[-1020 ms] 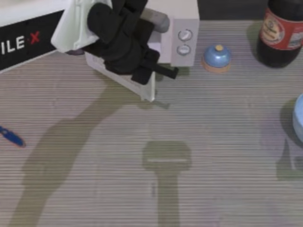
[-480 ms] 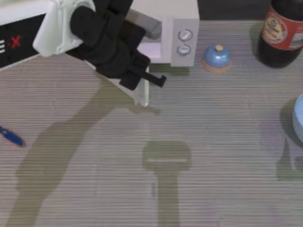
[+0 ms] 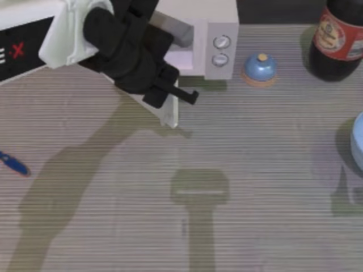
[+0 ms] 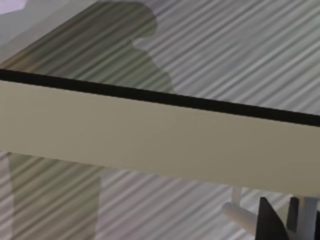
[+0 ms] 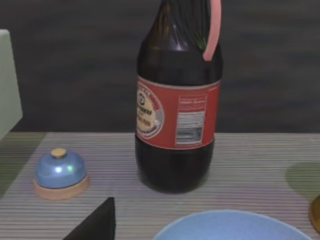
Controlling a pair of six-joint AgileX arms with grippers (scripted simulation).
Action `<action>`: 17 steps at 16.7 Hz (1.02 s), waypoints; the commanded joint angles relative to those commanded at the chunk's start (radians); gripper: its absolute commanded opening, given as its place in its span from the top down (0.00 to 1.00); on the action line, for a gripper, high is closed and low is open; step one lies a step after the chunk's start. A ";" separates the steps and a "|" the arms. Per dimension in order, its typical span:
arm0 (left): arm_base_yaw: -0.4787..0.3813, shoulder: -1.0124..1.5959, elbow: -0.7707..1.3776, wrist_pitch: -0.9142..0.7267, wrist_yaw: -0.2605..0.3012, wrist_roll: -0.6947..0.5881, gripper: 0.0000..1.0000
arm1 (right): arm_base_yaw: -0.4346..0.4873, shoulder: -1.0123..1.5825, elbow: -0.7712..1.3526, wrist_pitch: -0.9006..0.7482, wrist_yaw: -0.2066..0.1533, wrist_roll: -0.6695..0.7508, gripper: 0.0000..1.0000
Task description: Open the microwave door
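Observation:
The white microwave (image 3: 218,22) stands at the back of the table, its two grey knobs (image 3: 220,50) facing front. The microwave door (image 3: 169,113) is swung out toward the left, away from the knob panel, and part of the inside shows. My left gripper (image 3: 185,95) sits at the door's free edge, shut on the door's handle. In the left wrist view the door (image 4: 150,135) is a broad pale band, with the white handle (image 4: 242,217) beside a dark finger (image 4: 270,225). My right gripper (image 5: 99,224) is parked at the right, out of the top view.
A blue bell (image 3: 260,69) sits just right of the microwave, and a dark sauce bottle (image 3: 337,37) stands at the back right. A blue bowl (image 3: 358,141) is at the right edge. A small blue object (image 3: 12,162) lies at the left edge.
Over the last second my left gripper pulled the door farther out to the left, widening the opening. In the last half second almost nothing moved.

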 joint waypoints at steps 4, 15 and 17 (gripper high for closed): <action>0.000 0.000 0.000 0.000 0.000 0.000 1.00 | 0.000 0.000 0.000 0.000 0.000 0.000 0.00; -0.005 0.000 0.000 0.000 0.007 -0.004 1.00 | 0.000 0.000 0.000 0.000 0.000 0.000 0.00; -0.001 -0.006 -0.005 0.001 0.013 0.010 1.00 | 0.000 0.000 0.000 0.000 0.000 0.000 0.00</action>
